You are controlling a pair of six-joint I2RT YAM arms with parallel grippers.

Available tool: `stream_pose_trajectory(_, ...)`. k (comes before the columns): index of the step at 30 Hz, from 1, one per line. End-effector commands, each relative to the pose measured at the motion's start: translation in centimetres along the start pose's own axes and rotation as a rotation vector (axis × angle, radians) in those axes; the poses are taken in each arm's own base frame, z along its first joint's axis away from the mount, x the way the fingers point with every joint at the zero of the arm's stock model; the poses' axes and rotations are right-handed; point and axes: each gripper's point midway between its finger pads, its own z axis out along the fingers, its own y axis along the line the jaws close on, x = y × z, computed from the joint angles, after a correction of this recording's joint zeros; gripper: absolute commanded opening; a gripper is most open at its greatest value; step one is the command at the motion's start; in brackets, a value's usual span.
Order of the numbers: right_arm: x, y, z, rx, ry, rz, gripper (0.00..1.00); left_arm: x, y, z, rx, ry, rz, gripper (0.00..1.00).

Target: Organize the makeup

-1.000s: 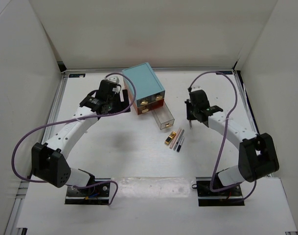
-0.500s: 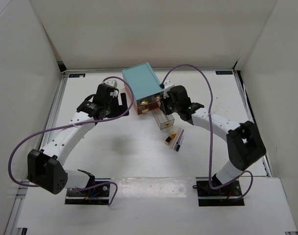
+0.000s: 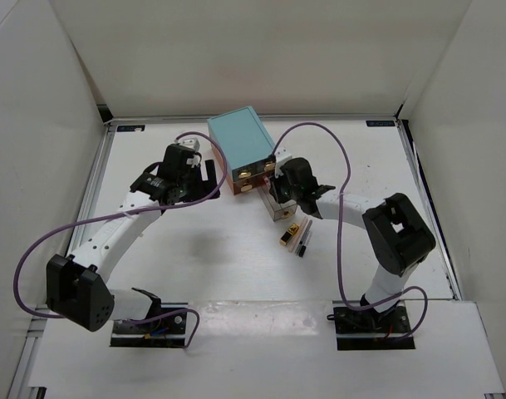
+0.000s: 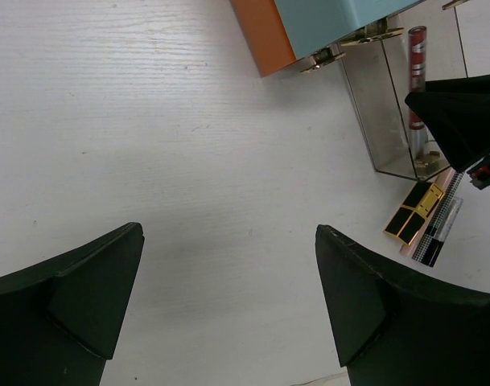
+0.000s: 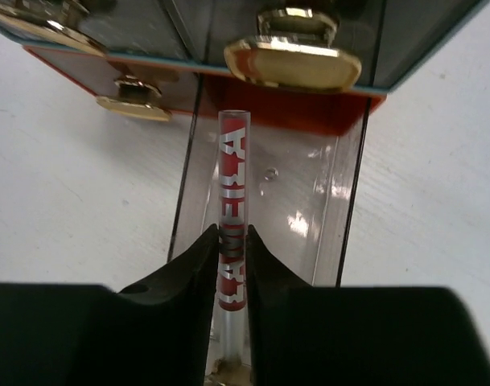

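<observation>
Clear drawer [image 5: 302,189], red tube [image 5: 232,173] inside

Our view of the red-printed tube [image 5: 231,177] takes in its lower end between the right gripper's fingers; the teal drawer box [image 4: 333,16] runs off-frame.

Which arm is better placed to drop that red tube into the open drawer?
Right. Its gripper is shut on the red tube, lined up between the clear drawer's walls. The left gripper hangs open over the table beside the box, holding nothing.
</observation>
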Motion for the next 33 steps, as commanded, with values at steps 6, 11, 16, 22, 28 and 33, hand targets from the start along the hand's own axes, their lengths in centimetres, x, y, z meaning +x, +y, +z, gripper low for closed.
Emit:
stream_pose_trajectory(6,-2.9,0.1,-1.0,0.035,-0.006,0.058,0.53,-0.5,-2.3,-1.6,0.115,-0.010,0.061,0.98)
stream_pose_trajectory(11,-5.7,-0.9,-4.4,0.114,-0.004,0.118,0.56,-0.3,-3.7,-2.2,0.154,-0.003,0.128,0.98)
stream_pose_trajectory(16,-4.5,-2.4,-9.0,0.219,0.033,0.237,0.58,2.2,-6.6,-2.6,0.239,0.048,0.256,0.98)
stream_pose_trajectory(22,2.8,-4.9,-14.9,0.419,0.196,0.473,0.59,6.0,-10.0,-1.6,0.284,0.122,0.366,0.98)
stream_pose_trajectory(28,7.0,-6.4,-19.7,0.582,0.194,0.595,0.59,10.0,-15.8,-0.1,0.361,0.169,0.478,0.91)
stream_pose_trajectory(33,6.9,-7.1,-22.2,0.628,0.120,0.644,0.61,11.4,-18.4,2.6,0.330,0.163,0.460,0.74)
